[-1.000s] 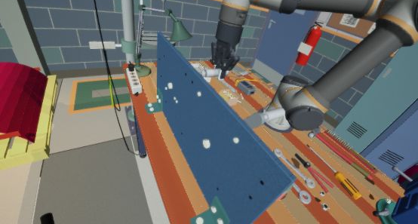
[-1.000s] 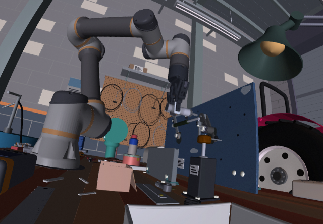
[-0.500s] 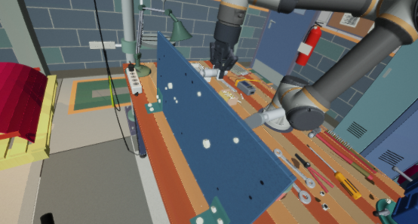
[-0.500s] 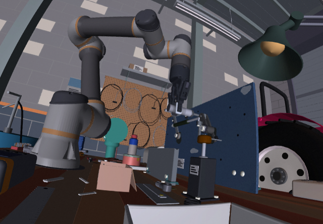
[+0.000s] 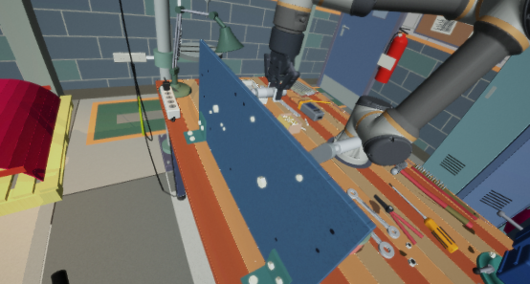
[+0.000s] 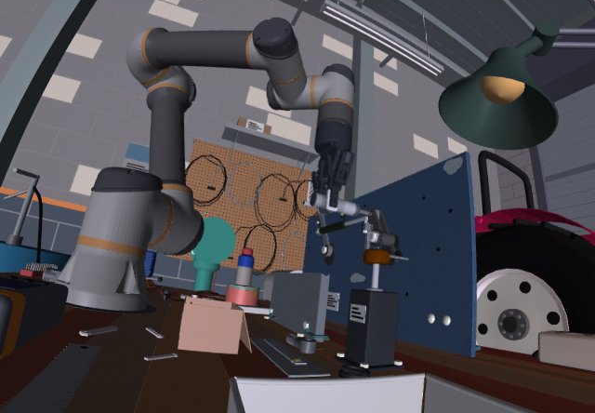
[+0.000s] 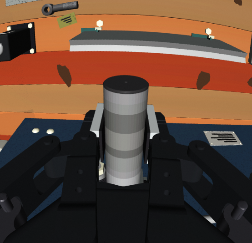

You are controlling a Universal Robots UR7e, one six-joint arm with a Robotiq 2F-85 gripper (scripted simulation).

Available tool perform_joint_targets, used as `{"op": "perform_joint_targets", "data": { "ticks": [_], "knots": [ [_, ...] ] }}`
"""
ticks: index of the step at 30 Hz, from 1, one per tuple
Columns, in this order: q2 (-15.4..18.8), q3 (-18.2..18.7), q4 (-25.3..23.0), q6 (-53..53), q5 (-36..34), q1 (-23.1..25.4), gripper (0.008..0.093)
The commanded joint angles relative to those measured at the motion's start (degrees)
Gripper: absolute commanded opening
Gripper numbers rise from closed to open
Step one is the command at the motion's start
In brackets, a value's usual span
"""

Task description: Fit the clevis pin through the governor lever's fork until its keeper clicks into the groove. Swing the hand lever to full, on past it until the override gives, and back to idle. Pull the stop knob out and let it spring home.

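A grey banded cylinder with a dark end cap, the clevis pin (image 7: 125, 129), is gripped by my gripper (image 7: 124, 132), which is closed around it. The pin is held level beside the upper part of the blue panel (image 6: 408, 255), high above the bench. My gripper (image 5: 279, 88) comes down on it from above. Just below the pin a thin dark lever (image 6: 343, 224) reaches out from a grey mechanism with an orange disc (image 6: 376, 256). I cannot make out the fork.
The blue upright panel (image 5: 268, 172) stands along the bench right beside my gripper. A black box (image 6: 371, 326) and a grey box (image 6: 299, 307) stand on the bench below. A flat grey plate (image 7: 155, 43) and an eye bolt (image 7: 58, 7) lie on the bench surface. Hand tools (image 5: 406, 215) lie at the far end.
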Motion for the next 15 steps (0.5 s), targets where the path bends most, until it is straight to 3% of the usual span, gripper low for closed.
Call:
{"op": "perform_joint_targets", "data": {
  "ticks": [1,15],
  "knots": [
    [0.01,-0.12,-0.11,0.03,0.01,0.03,0.0080],
    [0.90,-0.69,-0.43,0.56,0.01,0.56,0.0080]
  ]
}}
